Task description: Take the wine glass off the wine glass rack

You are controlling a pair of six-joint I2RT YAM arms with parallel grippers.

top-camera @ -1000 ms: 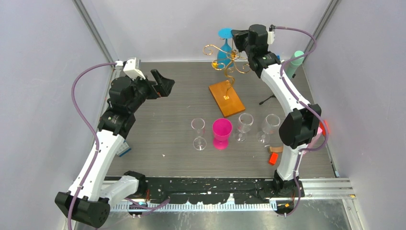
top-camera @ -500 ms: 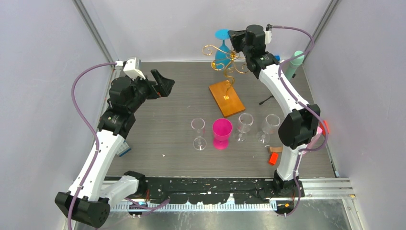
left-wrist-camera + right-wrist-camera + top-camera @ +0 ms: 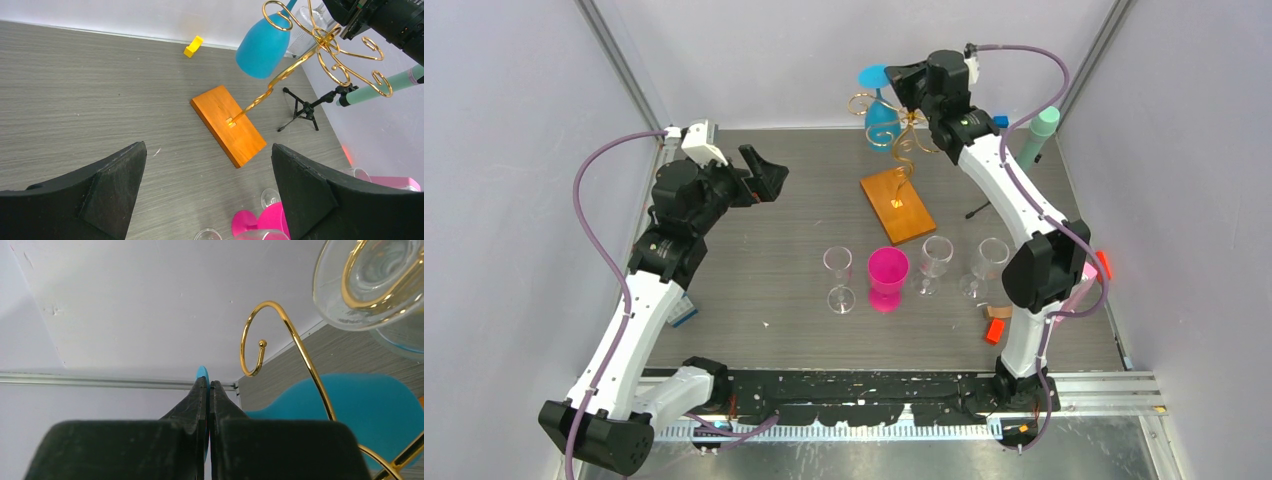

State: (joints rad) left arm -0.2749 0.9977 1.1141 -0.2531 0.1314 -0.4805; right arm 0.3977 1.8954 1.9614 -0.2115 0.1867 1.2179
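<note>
A blue wine glass [image 3: 882, 120] hangs upside down at the back of the table, its bowl [image 3: 262, 47] tilted beside the wine glass rack [image 3: 906, 148]. The rack is gold wire with scroll arms [image 3: 327, 42] on an orange wooden base [image 3: 897, 205]. My right gripper [image 3: 896, 80] is shut on the thin blue foot [image 3: 201, 373] of that glass, whose stem runs up by the end curl of a rack arm. A clear glass [image 3: 372, 280] hangs on another arm. My left gripper [image 3: 207, 185] stands open, raised over the left of the table and holding nothing.
Three clear glasses [image 3: 837, 272] [image 3: 936, 257] [image 3: 989, 260] and a pink one [image 3: 887, 275] stand in a row in front of the rack base. A black tripod with a mint cylinder [image 3: 1039, 130] is at the back right. Orange bits [image 3: 996, 325] lie near the right arm.
My right gripper has carried the blue glass leftward and slightly up, away from the rack's middle towards the end of its arm. The left arm has not moved.
</note>
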